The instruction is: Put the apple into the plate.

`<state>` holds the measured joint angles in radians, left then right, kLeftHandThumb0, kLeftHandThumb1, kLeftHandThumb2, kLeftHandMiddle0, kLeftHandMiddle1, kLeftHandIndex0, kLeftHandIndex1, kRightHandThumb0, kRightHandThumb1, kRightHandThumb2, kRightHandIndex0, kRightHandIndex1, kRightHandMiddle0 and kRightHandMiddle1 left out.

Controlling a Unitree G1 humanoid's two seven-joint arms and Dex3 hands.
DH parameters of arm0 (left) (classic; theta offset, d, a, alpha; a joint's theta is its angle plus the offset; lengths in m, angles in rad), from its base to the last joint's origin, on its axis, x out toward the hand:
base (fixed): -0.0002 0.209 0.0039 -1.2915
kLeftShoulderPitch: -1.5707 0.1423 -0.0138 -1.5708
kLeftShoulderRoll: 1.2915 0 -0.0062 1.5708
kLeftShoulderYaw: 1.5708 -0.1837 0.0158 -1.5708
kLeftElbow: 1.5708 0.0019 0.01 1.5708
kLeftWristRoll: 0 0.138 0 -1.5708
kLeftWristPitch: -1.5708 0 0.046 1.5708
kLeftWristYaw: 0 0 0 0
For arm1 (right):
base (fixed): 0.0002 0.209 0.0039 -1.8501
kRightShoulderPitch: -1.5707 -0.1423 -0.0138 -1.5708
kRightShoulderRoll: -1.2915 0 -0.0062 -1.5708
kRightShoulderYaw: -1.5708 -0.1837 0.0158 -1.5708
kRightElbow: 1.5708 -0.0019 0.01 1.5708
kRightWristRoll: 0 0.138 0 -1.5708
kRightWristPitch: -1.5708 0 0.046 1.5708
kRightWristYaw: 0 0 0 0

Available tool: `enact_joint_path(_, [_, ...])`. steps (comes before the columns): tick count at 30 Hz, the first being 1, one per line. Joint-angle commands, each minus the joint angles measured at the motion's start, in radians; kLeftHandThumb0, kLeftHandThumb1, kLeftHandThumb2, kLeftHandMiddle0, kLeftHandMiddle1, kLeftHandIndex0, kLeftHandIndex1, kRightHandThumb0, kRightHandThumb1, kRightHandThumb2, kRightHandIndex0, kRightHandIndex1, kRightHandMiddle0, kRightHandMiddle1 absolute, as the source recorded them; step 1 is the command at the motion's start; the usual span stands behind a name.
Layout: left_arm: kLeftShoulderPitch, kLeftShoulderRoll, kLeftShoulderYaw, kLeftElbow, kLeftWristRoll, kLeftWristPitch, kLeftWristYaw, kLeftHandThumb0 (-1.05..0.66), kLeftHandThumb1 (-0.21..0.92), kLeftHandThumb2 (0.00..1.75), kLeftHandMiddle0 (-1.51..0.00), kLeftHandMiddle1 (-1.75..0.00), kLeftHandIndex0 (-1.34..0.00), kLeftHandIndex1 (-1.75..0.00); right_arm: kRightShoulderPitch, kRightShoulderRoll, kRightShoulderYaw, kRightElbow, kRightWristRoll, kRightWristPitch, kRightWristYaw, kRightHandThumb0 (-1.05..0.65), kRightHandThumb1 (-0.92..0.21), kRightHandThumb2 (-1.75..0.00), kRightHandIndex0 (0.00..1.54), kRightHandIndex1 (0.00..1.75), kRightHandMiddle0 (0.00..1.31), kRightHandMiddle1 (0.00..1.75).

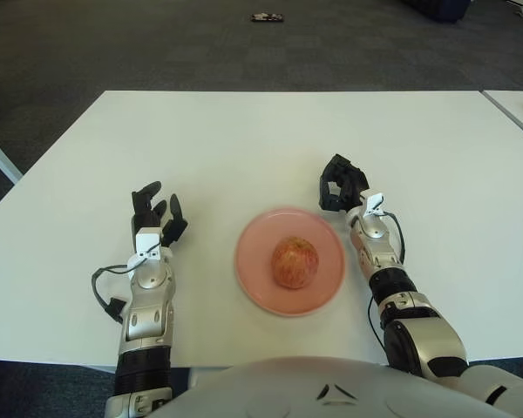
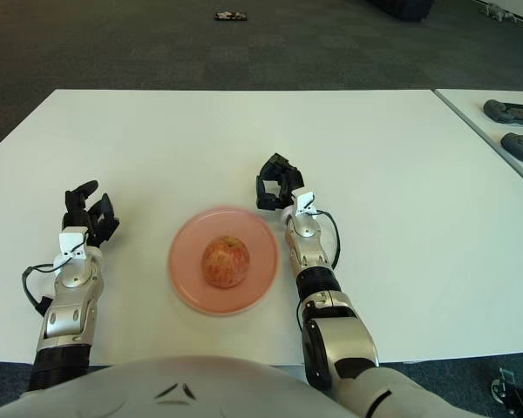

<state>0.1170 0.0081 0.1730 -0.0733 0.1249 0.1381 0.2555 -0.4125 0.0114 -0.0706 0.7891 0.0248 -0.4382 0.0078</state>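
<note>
The left hand (image 1: 154, 216) is showing at nine o'clock of the pink plate (image 1: 253, 279), fingers spread, holding nothing. The apple (image 1: 295, 262) is sitting inside the plate on the white counter (image 1: 244, 148), so the task looks finished. The right hand (image 1: 340, 185) is hovering at two o'clock, fingers curled and empty.

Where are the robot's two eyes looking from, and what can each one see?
Left eye view: on the head, looking forward and down at the white table; it shows both arms, the left hand left of the pink plate, the right hand beyond its right edge, chest at bottom.
Right eye view: a little to the right, same direction; it adds two black devices on the next table.
Both share the apple lying in the plate.
</note>
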Motion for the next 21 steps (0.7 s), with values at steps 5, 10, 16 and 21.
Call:
enact_joint_path(5, [0.005, 0.011, -0.003, -0.013, 0.008, 0.0, -0.006, -0.71, 0.92, 0.79, -0.35, -0.37, 0.0, -1.02, -0.009, -0.029, -0.031, 0.015, -0.011, 0.008, -0.061, -0.51, -0.22, -1.43, 1.12, 1.75, 0.68, 1.75])
enact_joint_path(10, [0.008, 0.014, -0.007, -0.015, 0.011, -0.002, -0.01, -0.71, 0.92, 0.79, -0.34, -0.36, 0.0, -1.01, -0.005, -0.041, -0.038, 0.013, -0.017, 0.032, -0.098, -0.51, -0.22, -1.43, 1.11, 1.75, 0.68, 1.75])
enact_joint_path(16, [0.011, 0.017, -0.007, -0.015, 0.008, -0.005, -0.016, -0.7, 0.92, 0.8, -0.33, -0.36, 0.0, -1.0, 0.0, -0.051, -0.048, 0.015, -0.013, 0.041, -0.115, -0.51, -0.22, -1.43, 1.09, 1.75, 0.69, 1.75])
enact_joint_path(21, [0.01, 0.02, -0.005, -0.01, 0.006, -0.008, -0.021, -0.71, 0.92, 0.81, -0.33, -0.35, 0.0, -0.99, 0.002, -0.048, -0.069, 0.022, 0.003, 0.023, -0.126, -0.51, -0.22, -1.43, 1.11, 1.75, 0.69, 1.75])
